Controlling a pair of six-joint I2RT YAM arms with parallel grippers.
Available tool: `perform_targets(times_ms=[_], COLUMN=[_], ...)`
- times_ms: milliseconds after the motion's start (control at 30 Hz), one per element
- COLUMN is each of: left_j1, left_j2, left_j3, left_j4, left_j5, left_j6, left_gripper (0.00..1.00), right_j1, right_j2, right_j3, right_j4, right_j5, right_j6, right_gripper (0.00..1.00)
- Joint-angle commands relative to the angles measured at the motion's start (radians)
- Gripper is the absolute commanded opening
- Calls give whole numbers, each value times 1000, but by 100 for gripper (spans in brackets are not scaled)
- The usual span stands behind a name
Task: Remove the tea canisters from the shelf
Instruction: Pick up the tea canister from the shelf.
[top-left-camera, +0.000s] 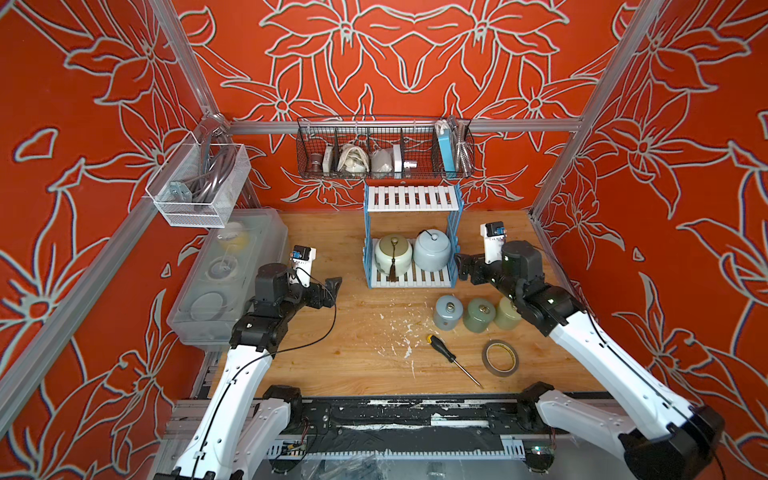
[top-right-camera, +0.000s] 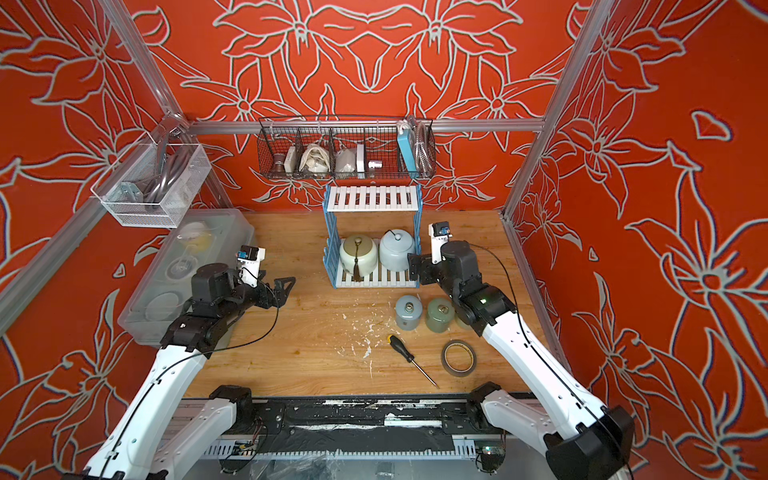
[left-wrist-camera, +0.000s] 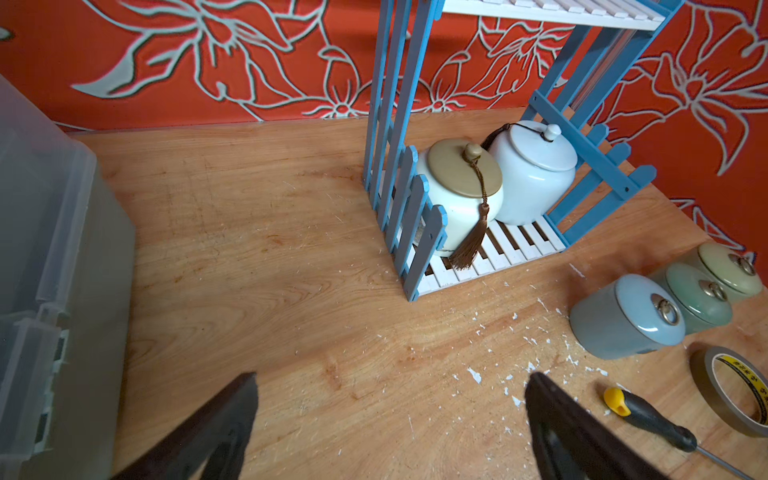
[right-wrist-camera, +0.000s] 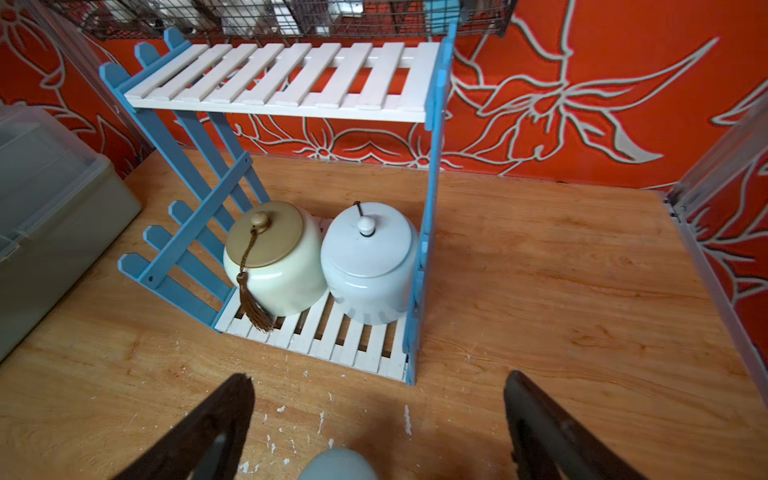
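The shelf (top-left-camera: 412, 198) stands at the back of the wooden table, its top board bare. On its lower board sit a cream tea canister with a brown tassel (top-left-camera: 392, 254) and a pale blue-white one (top-left-camera: 432, 250). Three slim canisters stand on the table in front to the right: grey-blue (top-left-camera: 449, 312), sage green (top-left-camera: 481, 315) and yellow-green (top-left-camera: 507, 313), the last partly behind my right arm. My right gripper (top-left-camera: 461, 264) hangs open just right of the shelf's lower tier, holding nothing. My left gripper (top-left-camera: 332, 286) is open and holds nothing, left of the shelf over bare wood.
A black wire basket (top-left-camera: 384, 149) of clutter hangs above the shelf. A clear mesh basket (top-left-camera: 199, 183) hangs at the left over a translucent plastic bin (top-left-camera: 232, 278). A screwdriver (top-left-camera: 453, 359) and a tape roll (top-left-camera: 500, 358) lie near the front right.
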Motion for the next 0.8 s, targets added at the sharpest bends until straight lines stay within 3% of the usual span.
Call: perform_targets(times_ms=[0, 167, 767], left_j1=[6, 4, -6], left_j2=[-5, -15, -30], left_j3=[1, -29, -34], left_j4=[31, 69, 64], left_j5=[15, 45, -12], left_j6=[-1, -3, 24], left_gripper=[99, 99, 99], right_j1=[38, 48, 48], right_j2=[62, 160, 563], right_j3=[45, 39, 164], right_j4=[87, 235, 475], right_j5=[54, 79, 190], right_j6=[1, 7, -14], right_gripper=[97, 96, 89])
